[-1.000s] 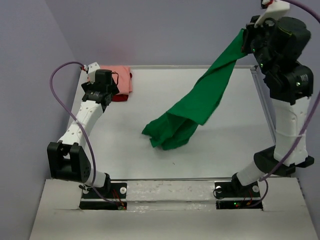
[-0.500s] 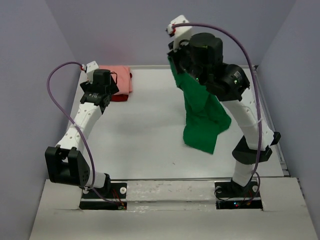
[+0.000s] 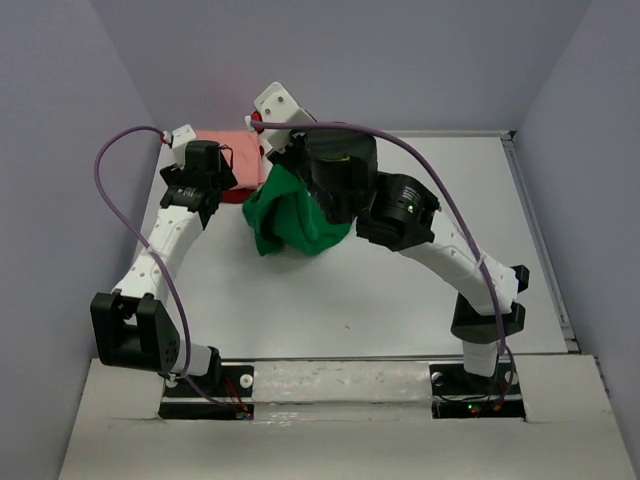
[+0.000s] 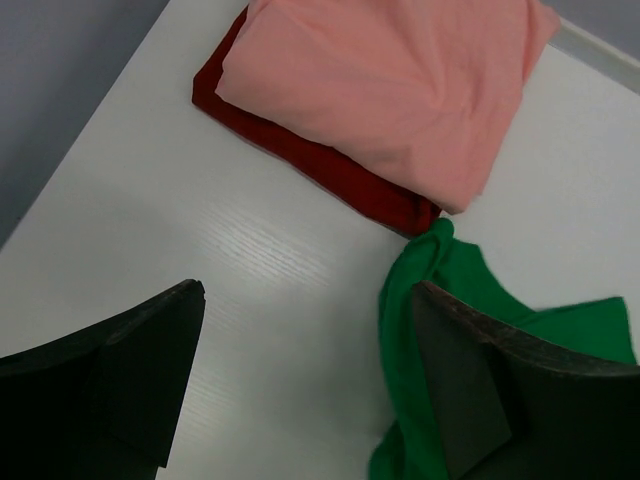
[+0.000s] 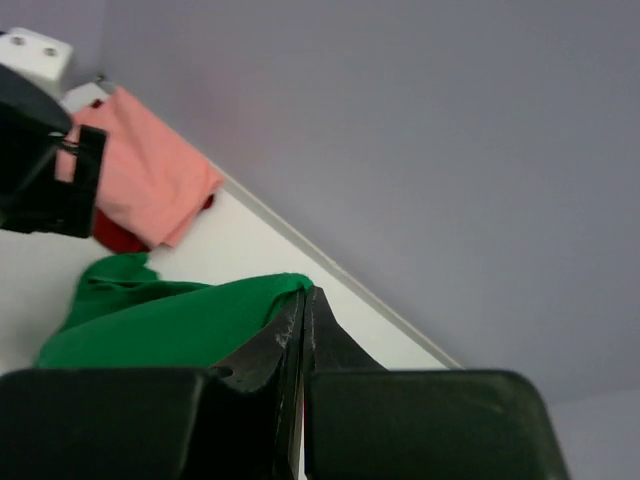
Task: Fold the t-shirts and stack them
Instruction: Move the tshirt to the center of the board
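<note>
T-shirts: three. Right gripper [image 5: 303,300] is clamped on one green t-shirt [image 3: 285,225], bunched at upper centre-left. Left gripper [image 4: 305,300]: fingers apart. One pink t-shirt [image 4: 390,90] lies on one dark red t-shirt [image 4: 330,172], upper left. White table [image 3: 420,300], lavender walls [image 3: 400,60].

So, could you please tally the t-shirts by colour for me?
green t-shirt: 1
salmon pink t-shirt: 1
dark red t-shirt: 1
Total: 3
</note>
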### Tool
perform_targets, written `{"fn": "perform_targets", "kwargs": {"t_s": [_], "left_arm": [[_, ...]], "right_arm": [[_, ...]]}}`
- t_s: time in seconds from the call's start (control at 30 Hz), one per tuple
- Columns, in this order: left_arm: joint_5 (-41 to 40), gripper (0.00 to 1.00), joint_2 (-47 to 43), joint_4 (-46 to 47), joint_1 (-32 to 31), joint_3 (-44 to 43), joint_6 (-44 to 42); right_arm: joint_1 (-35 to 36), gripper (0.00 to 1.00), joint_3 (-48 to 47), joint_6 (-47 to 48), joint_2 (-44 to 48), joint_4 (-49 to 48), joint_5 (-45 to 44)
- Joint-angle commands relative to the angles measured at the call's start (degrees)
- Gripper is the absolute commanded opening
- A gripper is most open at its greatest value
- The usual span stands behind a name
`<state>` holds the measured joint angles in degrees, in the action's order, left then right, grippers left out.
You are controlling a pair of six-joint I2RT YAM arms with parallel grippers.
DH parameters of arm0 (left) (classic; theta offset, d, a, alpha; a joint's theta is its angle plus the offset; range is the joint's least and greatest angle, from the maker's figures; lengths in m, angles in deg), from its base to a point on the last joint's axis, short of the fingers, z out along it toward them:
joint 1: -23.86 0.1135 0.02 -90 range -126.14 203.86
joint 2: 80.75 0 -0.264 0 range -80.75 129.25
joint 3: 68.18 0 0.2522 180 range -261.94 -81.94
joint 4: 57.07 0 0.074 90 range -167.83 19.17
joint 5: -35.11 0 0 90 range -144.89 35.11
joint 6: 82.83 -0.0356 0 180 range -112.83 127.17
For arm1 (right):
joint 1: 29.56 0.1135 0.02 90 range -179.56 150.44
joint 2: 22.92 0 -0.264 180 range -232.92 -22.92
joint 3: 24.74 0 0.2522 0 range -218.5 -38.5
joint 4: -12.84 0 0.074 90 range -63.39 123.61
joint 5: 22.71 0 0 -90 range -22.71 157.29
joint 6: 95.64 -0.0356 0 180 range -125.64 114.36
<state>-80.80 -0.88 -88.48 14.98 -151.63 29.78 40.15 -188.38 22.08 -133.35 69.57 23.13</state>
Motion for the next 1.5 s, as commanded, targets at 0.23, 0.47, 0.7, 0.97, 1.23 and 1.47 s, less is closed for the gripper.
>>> {"fn": "perform_targets", "kwargs": {"t_s": [0.23,0.47,0.7,0.97,1.23,1.47], "left_arm": [[1.3,0.94,-1.7,2.6,0.3,1.3,0.0],[2.7,0.94,-2.7,3.1,0.2,1.7,-0.1],[4.7,0.94,-1.5,2.9,0.2,1.7,-0.3],[6.2,0.94,-0.4,3.3,0.2,1.4,-0.2],[5.9,0.94,-1.9,3.8,0.2,1.8,-0.4],[5.7,0.94,-2.3,3.6,0.2,1.7,-0.5]], "right_arm": [[-23.0,0.00,13.3,3.0,6.9,-12.6,-12.9],[-44.3,0.00,15.6,-1.2,11.8,-12.5,-6.6],[-46.4,0.00,11.4,-4.1,16.3,-9.7,-1.3],[-29.5,0.00,13.0,-1.9,12.9,-11.2,-3.8],[-17.4,0.20,9.6,-18.5,-4.5,8.9,15.2],[-15.1,1.00,8.7,-18.3,-4.9,7.2,12.2]]}}
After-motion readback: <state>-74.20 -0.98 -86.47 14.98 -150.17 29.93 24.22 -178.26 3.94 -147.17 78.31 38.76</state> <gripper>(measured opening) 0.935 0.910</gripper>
